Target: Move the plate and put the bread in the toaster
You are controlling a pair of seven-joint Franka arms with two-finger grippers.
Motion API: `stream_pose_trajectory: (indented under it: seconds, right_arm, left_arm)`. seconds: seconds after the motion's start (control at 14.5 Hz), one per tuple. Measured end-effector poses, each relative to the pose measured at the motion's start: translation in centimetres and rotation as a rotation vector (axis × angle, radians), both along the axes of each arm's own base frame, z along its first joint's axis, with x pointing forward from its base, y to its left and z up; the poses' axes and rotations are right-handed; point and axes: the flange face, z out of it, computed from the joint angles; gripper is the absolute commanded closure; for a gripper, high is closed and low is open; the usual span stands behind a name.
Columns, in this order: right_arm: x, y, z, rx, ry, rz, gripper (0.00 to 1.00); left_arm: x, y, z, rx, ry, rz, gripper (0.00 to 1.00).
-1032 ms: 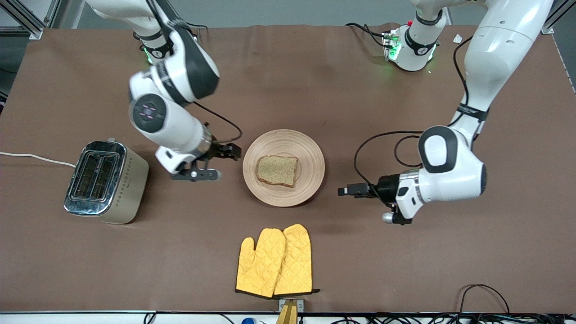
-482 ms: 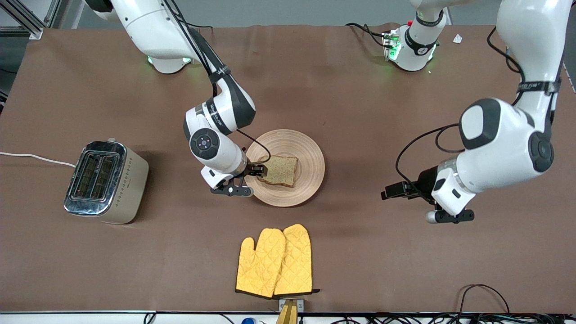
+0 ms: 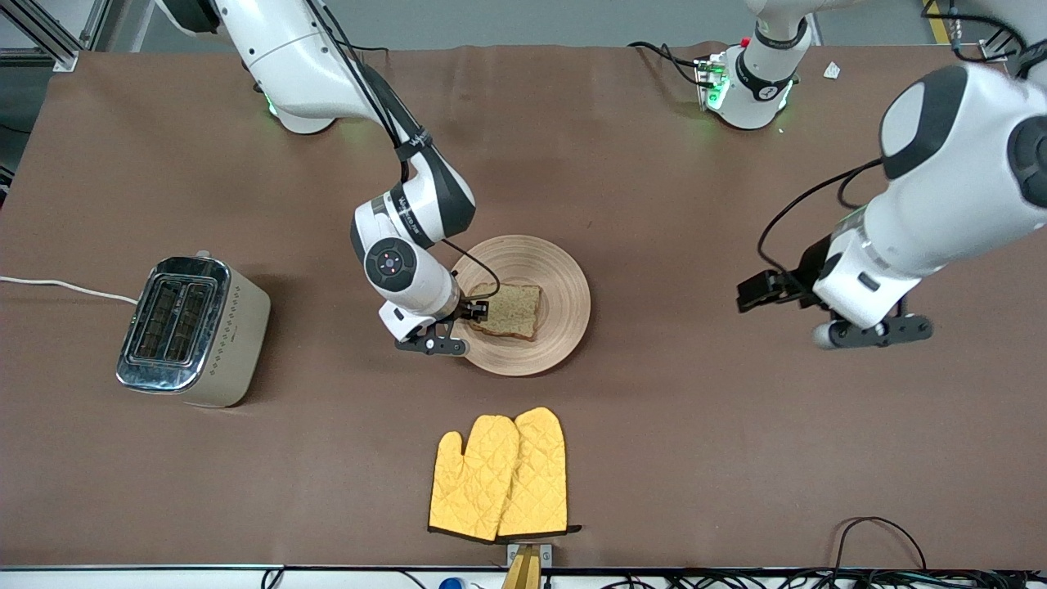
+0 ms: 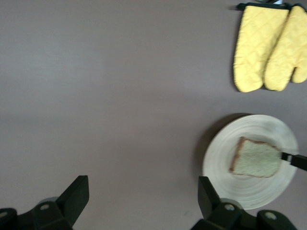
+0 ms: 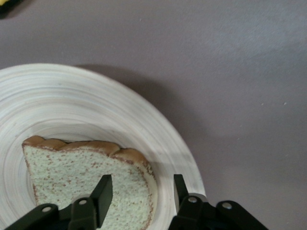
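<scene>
Right now your right pincer (image 3: 477, 311) sits low over the plate (image 3: 564, 282), at the edge of the bread (image 3: 509, 311) that faces the right arm's end of the desk (image 3: 736, 458). In the right wrist view its two fingers (image 5: 103, 191) stand apart with the crust corner of the bread (image 5: 86, 187) between them, so it is released and not clenched on the slice. You can see the bread lying flat on the plate (image 5: 72, 100), roughly in the middle.

Your left pincer (image 3: 757, 288) hangs in the air over bare desk toward the left arm's end, well apart from the plate. In the left wrist view its fingers (image 4: 76, 194) are spread wide with nothing between them, and the plate (image 4: 225, 158) with the bread (image 4: 254, 158) shows farther off.

You have the toaster (image 3: 192, 331) standing toward the right arm's end of the desk, well apart from the plate, its two slots facing up and its white cord (image 3: 65, 286) trailing toward the desk's edge. A pair of yellow oven mitts (image 3: 501, 474) lies nearer the front camera than the plate, side by side and apart from it.
</scene>
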Motion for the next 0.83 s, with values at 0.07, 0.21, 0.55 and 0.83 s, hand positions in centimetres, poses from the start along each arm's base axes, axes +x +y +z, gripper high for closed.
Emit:
stream_pose_trajectory:
  seconds: [0.07, 0.21, 0.55, 0.83]
  right_arm:
    - [-0.3, 0.3, -0.1, -0.001, 0.002, -0.002, 0.44]
    - [-0.7, 0.7, -0.3, -0.004, 0.005, -0.001, 0.45]
    - [-1.2, -0.1, -2.0, -0.013, -0.002, -0.012, 0.45]
    - [-1.6, 0.3, -2.2, -0.015, 0.001, -0.023, 0.53]
  left_arm:
    - [-0.8, 0.2, 1.5, 0.035, -0.011, -0.006, 0.00]
    - [-2.8, 0.5, 4.5, 0.097, -0.020, -0.006, 0.00]
    - [-7.3, 4.7, 10.4, 0.172, -0.014, -0.032, 0.00]
    - [-8.9, 7.5, 11.5, 0.190, -0.013, -0.078, 0.00]
